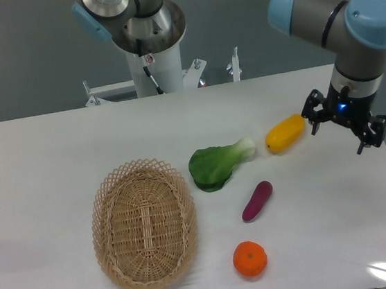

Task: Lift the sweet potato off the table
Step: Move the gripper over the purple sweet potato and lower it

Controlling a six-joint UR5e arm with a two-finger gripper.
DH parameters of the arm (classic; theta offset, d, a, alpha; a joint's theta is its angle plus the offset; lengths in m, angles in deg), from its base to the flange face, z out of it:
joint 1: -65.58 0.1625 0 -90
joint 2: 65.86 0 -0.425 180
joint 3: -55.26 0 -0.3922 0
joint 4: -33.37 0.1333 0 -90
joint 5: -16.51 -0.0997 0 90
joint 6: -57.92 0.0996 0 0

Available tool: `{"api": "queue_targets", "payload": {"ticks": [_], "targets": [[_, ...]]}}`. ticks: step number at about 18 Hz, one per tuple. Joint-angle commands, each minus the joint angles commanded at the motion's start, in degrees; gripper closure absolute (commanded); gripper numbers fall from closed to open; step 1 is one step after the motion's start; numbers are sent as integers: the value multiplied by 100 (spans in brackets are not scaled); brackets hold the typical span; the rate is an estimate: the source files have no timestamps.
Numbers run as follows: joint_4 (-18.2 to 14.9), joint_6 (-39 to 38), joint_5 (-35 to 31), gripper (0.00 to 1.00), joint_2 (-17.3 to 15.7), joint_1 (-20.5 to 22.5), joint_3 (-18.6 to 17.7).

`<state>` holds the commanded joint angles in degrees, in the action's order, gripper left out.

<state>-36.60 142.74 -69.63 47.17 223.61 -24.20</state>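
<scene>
The sweet potato (256, 201) is a small purple-magenta finger-shaped vegetable lying on the white table (36, 176), right of centre, tilted with its upper end to the right. My gripper (339, 137) hangs above the table at the right, well up and to the right of the sweet potato, just right of the yellow vegetable. Its fingers (314, 126) are spread apart with nothing between them, so it is open.
A yellow-orange oblong vegetable (285, 133) lies close to the gripper's left. A green leafy bok choy (217, 163) sits above-left of the sweet potato. A round orange fruit (250, 259) lies below it. A wicker basket (145, 224) stands at the left. The table's right edge is near.
</scene>
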Motion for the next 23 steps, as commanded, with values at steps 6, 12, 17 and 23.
{"api": "queue_targets", "payload": {"ticks": [6,12,17,23], "targets": [[114,-18,-35,0,-17,0,-114],[114,-35,-35,0,0,-9,-132],[342,-97,-53,0,114,-70,-263],[666,-254,-53,0,342,-184,-430]]}}
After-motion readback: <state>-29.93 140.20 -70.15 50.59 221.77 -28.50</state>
